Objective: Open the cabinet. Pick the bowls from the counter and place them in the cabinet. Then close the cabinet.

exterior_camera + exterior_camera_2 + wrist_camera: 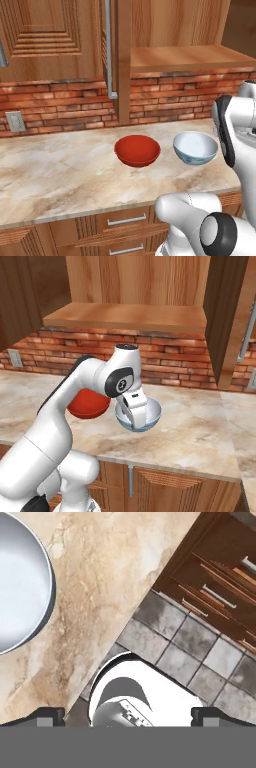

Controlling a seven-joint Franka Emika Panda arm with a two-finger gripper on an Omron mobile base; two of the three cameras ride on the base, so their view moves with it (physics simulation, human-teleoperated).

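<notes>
The cabinet [185, 55] stands open, with its doors swung wide [45, 35] [225, 316] and a bare wooden shelf [125, 316] inside. Two bowls sit side by side on the counter [60, 170]: a glossy red one [137, 150] and, to its right, a pale white-blue one [196, 147]. In the right base view my gripper [134, 412] points down just in front of the white-blue bowl [150, 416], with the red bowl [89, 406] partly hidden behind my arm. The hand view has the fingertips [47, 714] wide apart with nothing between them, above the counter's front edge, and the white-blue bowl [20, 587] off to the left.
A brick backsplash [65, 102] with a wall outlet [15, 121] runs behind the counter. Wooden drawers [125, 220] with short silver handles sit below the counter's front edge. Grey floor tiles [175, 647] lie under the hand, beside more drawers [220, 592].
</notes>
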